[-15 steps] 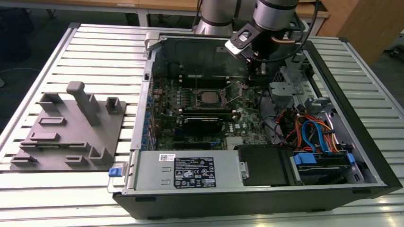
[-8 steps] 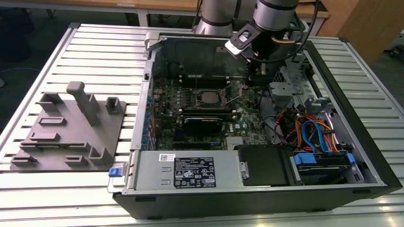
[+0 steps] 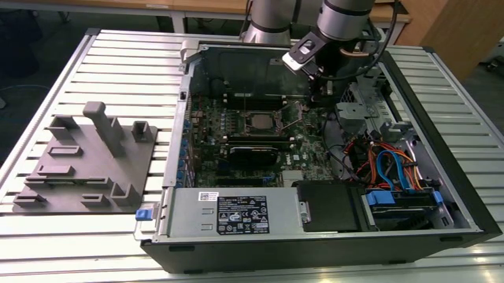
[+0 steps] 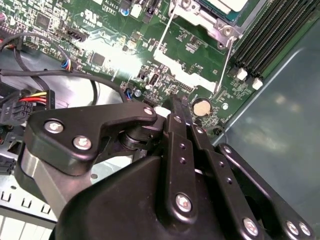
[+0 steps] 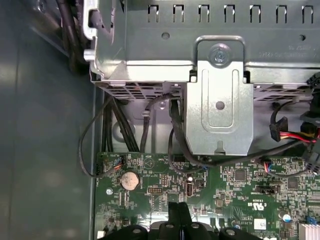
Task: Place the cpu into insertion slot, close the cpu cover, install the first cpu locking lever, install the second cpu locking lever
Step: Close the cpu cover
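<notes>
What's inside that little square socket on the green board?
The cpu lies in the insertion slot, with its silver-tan top showing. Whatever is beneath the cpu is covered by it.

tabletop (image 3: 118, 65): pale ribbed metal slats | exterior view's left: flat grey tray (image 3: 79, 177) with upright grey blocks moulded on it | centre to exterior view's right: open computer case (image 3: 315, 253) lying on its side, just beside the tray
</notes>
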Controlling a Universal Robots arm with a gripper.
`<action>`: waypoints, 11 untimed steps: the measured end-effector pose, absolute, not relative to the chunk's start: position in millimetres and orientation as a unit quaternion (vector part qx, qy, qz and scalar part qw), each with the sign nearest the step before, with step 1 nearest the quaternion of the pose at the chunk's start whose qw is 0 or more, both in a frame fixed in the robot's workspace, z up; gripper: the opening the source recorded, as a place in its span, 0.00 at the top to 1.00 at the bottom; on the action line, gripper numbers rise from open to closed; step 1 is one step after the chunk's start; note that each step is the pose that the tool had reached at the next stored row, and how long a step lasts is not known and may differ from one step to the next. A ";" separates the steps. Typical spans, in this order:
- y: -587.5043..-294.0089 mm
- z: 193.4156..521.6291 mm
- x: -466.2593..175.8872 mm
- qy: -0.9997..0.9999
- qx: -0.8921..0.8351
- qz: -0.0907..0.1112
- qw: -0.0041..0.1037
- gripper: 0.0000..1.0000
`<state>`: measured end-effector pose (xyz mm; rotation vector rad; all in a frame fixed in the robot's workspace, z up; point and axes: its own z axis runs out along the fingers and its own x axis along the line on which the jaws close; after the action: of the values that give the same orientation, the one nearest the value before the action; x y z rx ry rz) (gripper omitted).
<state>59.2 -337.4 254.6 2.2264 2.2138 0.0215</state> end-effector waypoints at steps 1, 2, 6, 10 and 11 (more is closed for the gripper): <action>-337.4 252.9 59.2 0.705 0.709 0.007 0.001 0.90; -337.4 251.0 59.2 0.705 0.709 0.007 0.000 0.90; -337.4 240.2 53.4 0.705 0.709 0.008 -0.001 0.90; -337.5 239.6 48.3 0.705 0.709 0.008 -0.001 0.90; -337.4 239.6 48.3 0.705 0.709 0.009 -0.001 0.90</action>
<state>48.3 -337.4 239.6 2.2282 2.2176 0.0267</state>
